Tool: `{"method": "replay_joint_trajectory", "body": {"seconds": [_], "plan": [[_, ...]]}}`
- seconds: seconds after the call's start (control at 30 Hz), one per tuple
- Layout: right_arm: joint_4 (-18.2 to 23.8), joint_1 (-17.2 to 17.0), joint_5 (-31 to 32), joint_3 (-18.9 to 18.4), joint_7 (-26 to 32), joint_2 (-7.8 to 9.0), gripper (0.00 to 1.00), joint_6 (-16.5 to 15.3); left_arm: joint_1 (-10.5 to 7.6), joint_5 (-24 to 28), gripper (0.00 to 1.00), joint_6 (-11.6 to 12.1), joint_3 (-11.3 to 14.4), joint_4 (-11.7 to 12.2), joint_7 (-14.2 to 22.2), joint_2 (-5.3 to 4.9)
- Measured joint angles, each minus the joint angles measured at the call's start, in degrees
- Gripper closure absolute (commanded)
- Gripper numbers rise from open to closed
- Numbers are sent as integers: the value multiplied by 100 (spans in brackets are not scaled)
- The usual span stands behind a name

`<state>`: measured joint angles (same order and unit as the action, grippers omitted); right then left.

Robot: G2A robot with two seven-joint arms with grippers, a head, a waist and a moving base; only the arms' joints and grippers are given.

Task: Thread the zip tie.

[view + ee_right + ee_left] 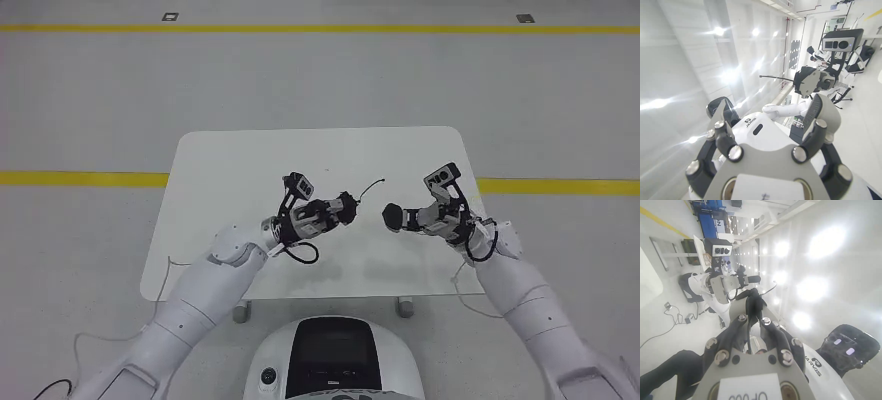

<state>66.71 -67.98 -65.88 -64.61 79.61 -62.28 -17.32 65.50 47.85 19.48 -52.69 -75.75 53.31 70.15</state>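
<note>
Top view first: the white rounded table (pixel 300 160) is the biggest thing going, and both arms are held over its near half.

The left gripper (pixel 347 208) sits just toward 3 o'clock of the table's middle. Its own wrist view shows it (pixel 753 303) pinched right down on the black zip tie (pixel 770 290), with the fingers (pixel 743 298) closed around it and basically no gap between them. A black strand also runs back between the fingers toward the palm.

The right gripper (pixel 393 217) is at 3 o'clock from the left one, near it but not touching. In its own wrist view it (pixel 770 98) is spread wide, nothing between the ribbed pads (pixel 811 109).

The zip tie (pixel 370 187) is the small stuff: its free tail sticks out of the left gripper toward roughly 2 o'clock, curving a bit, up in the air and off the tabletop. From the right wrist view you see it (pixel 776 77) as a thin, nearly straight line poking out of the left gripper (pixel 800 81). The far end looks slightly thicker, but I can't tell whether that's the head.
</note>
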Motion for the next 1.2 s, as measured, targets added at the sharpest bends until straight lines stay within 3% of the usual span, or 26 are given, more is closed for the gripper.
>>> {"method": "replay_joint_trajectory", "body": {"seconds": [0.1,0.27,0.5,0.87,1.2], "plan": [[39,-66,0,46,-207,-27,0,140,16,-278,100,0,29,-118,-184,1],[-213,-45,-328,203,-173,-143,0,337,79,-595,100,0,-64,-372,-154,37],[-446,46,-616,334,7,-245,0,518,167,-1089,100,0,-205,-445,-128,102],[-127,-144,-704,313,-214,-301,0,651,228,-1047,100,-11,-168,-571,-307,106],[-122,-157,-703,327,-126,-337,0,734,216,-1080,100,-11,-176,-611,-370,109]]}}
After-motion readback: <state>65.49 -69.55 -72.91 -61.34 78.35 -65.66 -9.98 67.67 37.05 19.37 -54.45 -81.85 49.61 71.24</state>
